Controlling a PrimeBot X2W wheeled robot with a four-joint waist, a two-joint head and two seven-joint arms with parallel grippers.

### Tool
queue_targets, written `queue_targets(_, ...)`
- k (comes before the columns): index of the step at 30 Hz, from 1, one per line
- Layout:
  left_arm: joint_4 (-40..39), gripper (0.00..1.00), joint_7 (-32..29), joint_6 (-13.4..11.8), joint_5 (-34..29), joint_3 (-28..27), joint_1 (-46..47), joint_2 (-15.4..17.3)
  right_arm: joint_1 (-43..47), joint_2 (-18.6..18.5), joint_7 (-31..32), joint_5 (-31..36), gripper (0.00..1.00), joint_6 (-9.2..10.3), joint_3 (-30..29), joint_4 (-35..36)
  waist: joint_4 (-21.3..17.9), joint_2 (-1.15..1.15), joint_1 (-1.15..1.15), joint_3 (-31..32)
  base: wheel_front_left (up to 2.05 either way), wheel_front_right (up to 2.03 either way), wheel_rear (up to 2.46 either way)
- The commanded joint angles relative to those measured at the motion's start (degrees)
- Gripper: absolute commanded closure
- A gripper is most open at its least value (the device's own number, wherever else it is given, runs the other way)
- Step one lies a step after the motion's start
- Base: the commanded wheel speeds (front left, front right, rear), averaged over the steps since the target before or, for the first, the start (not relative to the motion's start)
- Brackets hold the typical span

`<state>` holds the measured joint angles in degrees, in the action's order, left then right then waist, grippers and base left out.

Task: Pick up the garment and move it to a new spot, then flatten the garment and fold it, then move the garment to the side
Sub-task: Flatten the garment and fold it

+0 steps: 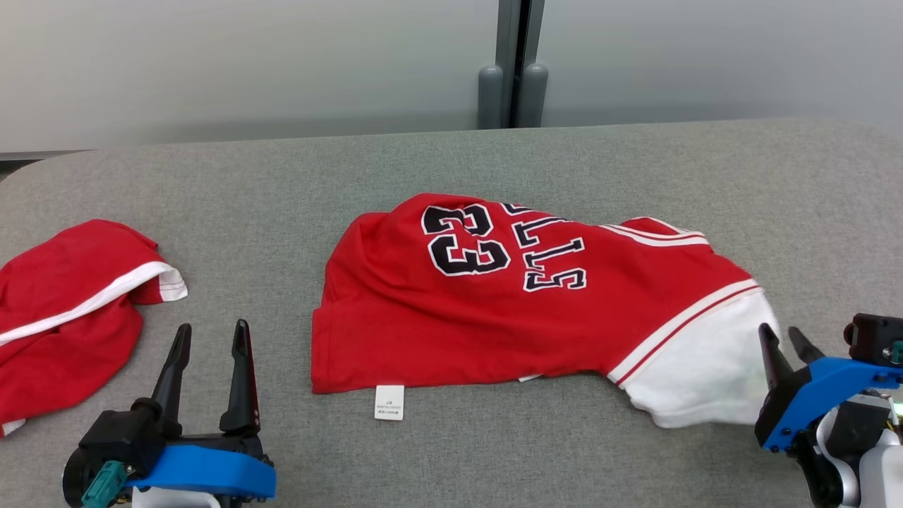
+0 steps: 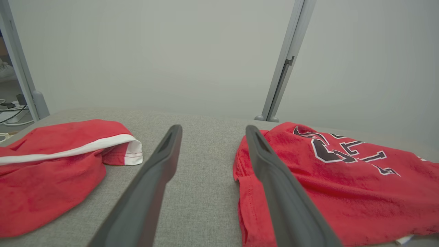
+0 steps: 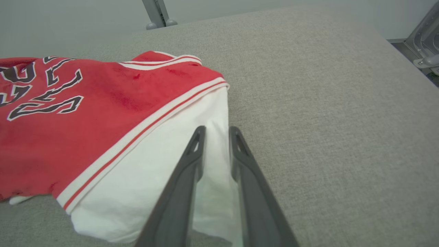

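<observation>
Fingers of our left tool (image 1: pixel 213 324) stand spread wide at the near left, holding nothing, over bare gray desk (image 1: pixel 282 176) in the gap between two red pieces of clothing. At the near right, our right tool (image 1: pixel 777 328) has its fingers drawn close with only a narrow gap, set at the outer edge of the white sleeve (image 1: pixel 705 367). In the right wrist view we see white cloth in that gap, but we cannot tell whether the fingers are pinching it. To the right of the left tool, a small white label (image 1: pixel 389 402) lies on the desk at the near hem of the garment (image 1: pixel 494 317). This red jersey lies rumpled in the middle of the desk, its black number 23 and lettering face up and turned away from us, its red-and-white striped trim meeting the white sleeve. A second red garment (image 1: pixel 63 310) with a white band lies at the left edge, well apart from the first. Past the desk we see pale wall panels (image 1: pixel 247 63) joined at a gray post (image 1: pixel 520 63).
</observation>
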<state>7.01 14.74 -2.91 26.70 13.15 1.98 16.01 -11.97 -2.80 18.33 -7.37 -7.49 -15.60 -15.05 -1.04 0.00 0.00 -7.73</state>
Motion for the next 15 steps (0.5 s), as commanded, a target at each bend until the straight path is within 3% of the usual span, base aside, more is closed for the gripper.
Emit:
queue_targets(1, 0.28, 0.0, 0.22, 0.32, 0.08, 0.07, 0.24, 0.12, 1.37, -0.16, -0.58, 0.17, 0.0, -0.02, -0.18, 1.43, -0.02, 0.0, 0.0, 0.27, 0.0, 0.0, 0.0)
queue_targets(6, 1.19, 0.0, 0.24, 0.45, 0.28, 0.47, -0.59, 0.17, 3.5, -0.16, -4.6, 0.41, 0.0, -0.02, 0.26, 5.15, 0.11, 0.0, 0.0, 1.4, 0.0, 0.0, 0.0)
queue_targets(15, 2.16, 0.0, 0.31, -0.01, 0.44, 0.43, -2.16, 0.37, 8.63, -0.16, -20.53, 0.25, 0.0, -0.01, 8.27, 11.52, -0.93, 0.0, 0.0, 3.22, 0.0, 0.0, 0.0)
